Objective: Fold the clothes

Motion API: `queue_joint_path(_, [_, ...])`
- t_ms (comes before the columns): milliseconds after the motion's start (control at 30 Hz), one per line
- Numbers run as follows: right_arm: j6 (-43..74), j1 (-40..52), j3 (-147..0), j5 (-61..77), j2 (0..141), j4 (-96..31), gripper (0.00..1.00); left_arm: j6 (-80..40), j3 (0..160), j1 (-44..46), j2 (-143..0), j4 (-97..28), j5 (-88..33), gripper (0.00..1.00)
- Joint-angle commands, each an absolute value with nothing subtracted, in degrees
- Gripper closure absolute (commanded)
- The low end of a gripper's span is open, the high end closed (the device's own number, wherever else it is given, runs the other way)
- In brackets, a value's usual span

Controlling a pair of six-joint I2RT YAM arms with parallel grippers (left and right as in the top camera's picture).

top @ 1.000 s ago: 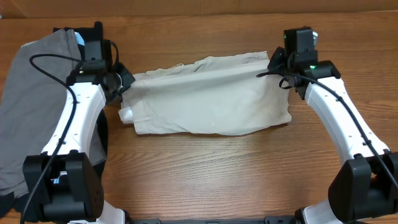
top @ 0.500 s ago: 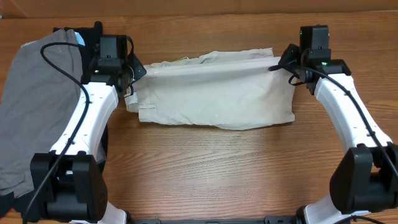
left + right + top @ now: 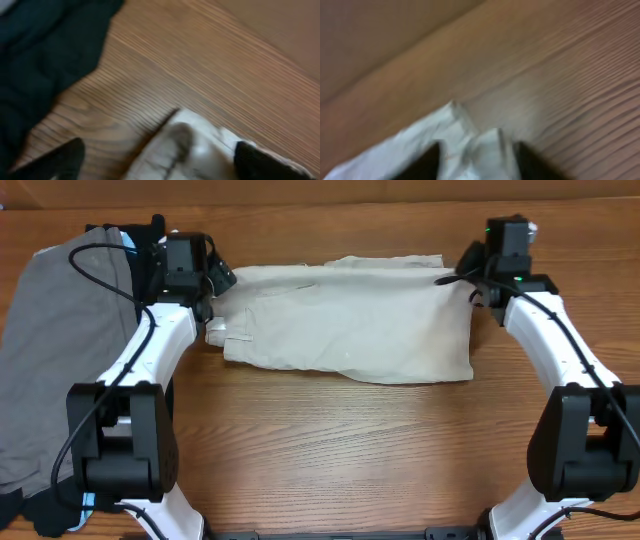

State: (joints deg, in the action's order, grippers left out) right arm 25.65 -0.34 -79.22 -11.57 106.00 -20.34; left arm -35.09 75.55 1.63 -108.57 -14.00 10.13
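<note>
A pair of pale cream cotton shorts (image 3: pixel 350 325) lies folded lengthwise across the far middle of the brown wood-grain counter (image 3: pixel 340 450), its long axis running left to right between the two arms. The left pincer (image 3: pixel 216 280) sits at the left end of the shorts. In the left wrist view its fingers (image 3: pixel 62 160) stand wide apart, a bunched fold of cloth lies between them, and bare wood shows beside one finger: released. The right pincer (image 3: pixel 463 272) sits at the far right corner. In the right wrist view, which is blurred, cloth fills the gap between its fingers (image 3: pixel 427 160): opening, the shorts released. A loose grey fabric garment (image 3: pixel 60 340) lies on the left edge of the counter.
</note>
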Motion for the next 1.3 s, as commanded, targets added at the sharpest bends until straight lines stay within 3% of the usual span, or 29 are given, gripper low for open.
queue_joint_path(0, [25.3, -0.9, -80.6, -14.7, 107.5, -18.7, 0.00, -29.9, 76.4, 1.1, -108.7, -13.7, 13.5, 0.00])
queue_joint_path(233, [25.2, -0.9, -80.8, -12.1, 106.8, -22.1, 0.00, -22.4, 86.1, 1.1, -102.7, -35.6, 6.7, 0.00])
queue_joint_path(567, [18.7, -0.8, -80.8, 8.2, 102.0, -28.2, 0.00, -16.9, 95.5, 1.1, -98.0, -60.6, -0.1, 0.00])
queue_joint_path(1267, [14.5, -0.7, -80.8, 10.8, 80.8, -38.5, 0.00, -9.9, 107.6, 1.1, -88.7, -78.5, -4.5, 0.00])
